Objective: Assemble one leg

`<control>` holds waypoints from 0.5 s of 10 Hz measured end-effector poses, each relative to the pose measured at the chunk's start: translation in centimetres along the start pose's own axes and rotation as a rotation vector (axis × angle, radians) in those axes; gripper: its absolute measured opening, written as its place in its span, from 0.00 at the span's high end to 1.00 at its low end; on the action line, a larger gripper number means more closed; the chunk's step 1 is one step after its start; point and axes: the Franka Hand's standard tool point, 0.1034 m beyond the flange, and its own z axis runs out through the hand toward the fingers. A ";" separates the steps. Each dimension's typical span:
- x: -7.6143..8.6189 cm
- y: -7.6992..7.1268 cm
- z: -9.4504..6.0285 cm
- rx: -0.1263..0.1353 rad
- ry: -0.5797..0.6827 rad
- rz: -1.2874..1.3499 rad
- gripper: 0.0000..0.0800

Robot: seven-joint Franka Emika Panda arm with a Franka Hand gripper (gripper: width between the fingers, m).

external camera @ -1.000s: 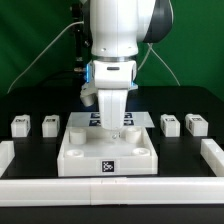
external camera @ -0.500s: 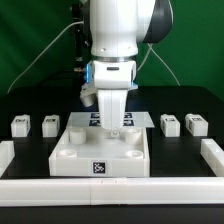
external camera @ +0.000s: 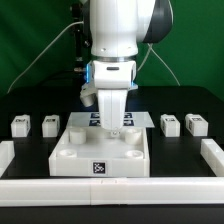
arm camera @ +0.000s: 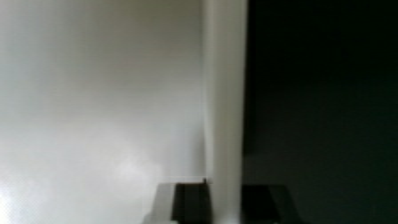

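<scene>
White legs [external camera: 49,123] either side of tray [external camera: 72,158], arm [external camera: 112,50] across marker board [external camera: 128,118]

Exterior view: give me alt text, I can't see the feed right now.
The pincer reaches down at the far rim of the white tray, centre of a black table; it grips something. Four legs stand apart from it, two on the exterior view's left, two on its right.

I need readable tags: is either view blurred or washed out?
Exterior view: sharp and evenly lit, the tray tag readable, no glare. Wrist view: out of focus, only a blurry pale surface against black, no tag showing.
</scene>
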 end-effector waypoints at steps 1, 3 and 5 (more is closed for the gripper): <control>0.0 0.0 0.0 0.000 0.000 0.000 0.92; 1.0 0.3 0.0 0.002 0.002 0.013 0.92; 3.4 1.4 -0.1 -0.007 0.011 -0.014 0.92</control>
